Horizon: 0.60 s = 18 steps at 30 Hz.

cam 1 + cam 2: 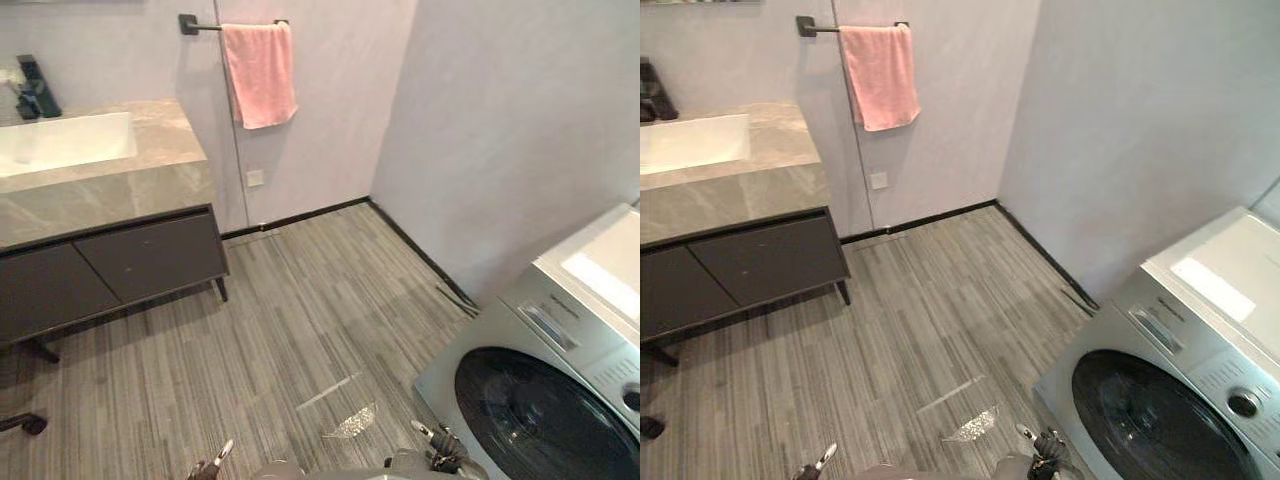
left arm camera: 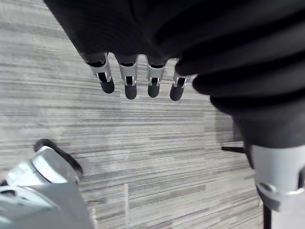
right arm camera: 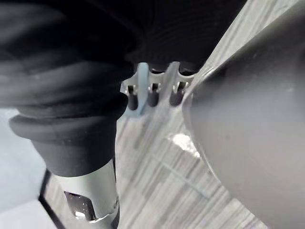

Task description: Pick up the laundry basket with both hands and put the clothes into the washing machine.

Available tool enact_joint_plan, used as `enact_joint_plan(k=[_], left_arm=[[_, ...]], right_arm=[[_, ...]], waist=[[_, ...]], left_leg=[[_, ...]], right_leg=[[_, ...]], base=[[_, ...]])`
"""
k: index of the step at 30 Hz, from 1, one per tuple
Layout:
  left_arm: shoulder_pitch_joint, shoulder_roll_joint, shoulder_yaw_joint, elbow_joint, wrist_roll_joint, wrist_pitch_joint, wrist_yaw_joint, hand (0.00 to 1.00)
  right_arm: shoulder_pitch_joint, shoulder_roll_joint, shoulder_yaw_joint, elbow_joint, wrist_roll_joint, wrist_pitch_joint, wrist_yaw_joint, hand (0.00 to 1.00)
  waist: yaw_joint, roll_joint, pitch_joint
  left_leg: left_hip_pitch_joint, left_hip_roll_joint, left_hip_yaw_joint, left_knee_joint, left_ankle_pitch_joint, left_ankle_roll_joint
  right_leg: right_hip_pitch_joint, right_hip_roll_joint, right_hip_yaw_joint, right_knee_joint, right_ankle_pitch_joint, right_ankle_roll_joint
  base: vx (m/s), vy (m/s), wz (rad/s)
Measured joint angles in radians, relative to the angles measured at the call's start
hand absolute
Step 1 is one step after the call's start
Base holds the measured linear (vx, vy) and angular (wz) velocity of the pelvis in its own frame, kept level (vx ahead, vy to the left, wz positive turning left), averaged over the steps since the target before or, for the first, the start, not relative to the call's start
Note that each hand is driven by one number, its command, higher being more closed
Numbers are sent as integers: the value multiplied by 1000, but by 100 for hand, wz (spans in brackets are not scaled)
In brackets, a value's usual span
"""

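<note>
On the washing machine [image 1: 545, 360], print [image 1: 565, 308] is illegible.

Pale walls [image 1: 500, 100], grey striped plank floor [image 1: 300, 320], dark vanity [image 1: 110, 265] with marble top [image 1: 100, 180], pink towel [image 1: 259, 75] on a rail [image 1: 205, 25].
</note>
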Motion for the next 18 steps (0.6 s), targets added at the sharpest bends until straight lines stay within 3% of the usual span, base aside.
enact_joint_plan(k=[2,4,5,7,10,11,13,14,15,17,18], left_arm=[[-24,-4,5,-5,0,-6,1,0],[-39,-12,28,-7,0,-7,2,0],[-45,-26,70,-8,-2,-8,3,0],[-24,-48,95,6,-2,-7,6,0],[-18,-63,93,11,-3,-4,7,0],[-20,-65,93,10,-12,-5,7,0],[-25,-60,68,8,-13,-10,9,0],[-28,-59,61,8,-14,-10,9,0],[-33,-59,44,11,-12,-8,9,0],[-39,-66,12,13,-11,-8,9,0],[-39,-62,1,14,-8,-8,10,0]], right_arm=[[4,1,6,1,0,9,1,0],[8,0,21,5,-1,15,0,0],[-5,-8,19,14,-3,19,3,0],[-42,-29,15,48,-11,19,1,0],[-64,-41,-3,74,-11,18,1,0],[-66,-42,-4,74,-11,16,1,0],[-72,-54,2,74,-10,5,-2,0],[-81,-58,2,74,-10,1,-3,0],[-98,-71,1,74,-9,-6,-5,0],[-95,-90,-4,85,-7,-7,-9,0],[-93,-91,-5,95,-5,-5,-9,0]], waist=[[-3,-9,-6],[-11,-18,-13],[-16,-13,-27],[-20,42,-54],[-23,47,-51],[-23,38,-39],[-22,30,-23],[-21,38,-17],[-29,56,-6],[-31,87,12],[-31,84,11]], left_leg=[[-2,-6,-62,28,-41,-17],[-11,-7,-109,47,-72,-31],[-23,25,-144,66,-112,-55],[-29,120,-171,61,-109,-98],[-48,179,-140,136,-64,-153],[-56,189,-104,176,-37,-186],[-107,257,99,316,8,-198],[-120,284,183,340,6,-197],[-138,326,332,346,3,-201],[-151,338,552,242,14,-193],[-146,336,589,211,17,-182]], right_leg=[[16,-1,28,-59,13,25],[27,0,-9,-60,27,49],[36,35,-44,-47,71,64],[45,123,-118,-43,44,11],[101,175,-187,-51,40,-27],[146,186,-204,-65,31,-43],[241,210,-251,-115,19,-72],[262,213,-263,-123,14,-79],[291,217,-293,-132,13,-81],[332,220,-352,-152,12,-80],[336,218,-368,-157,10,-76]], base=[[263,-307,88],[304,-433,79],[311,-472,61],[323,-472,54],[298,-408,55],[251,-377,73],[211,-333,59],[130,-213,47],[102,-141,55],[75,-87,85],[55,-21,116]])
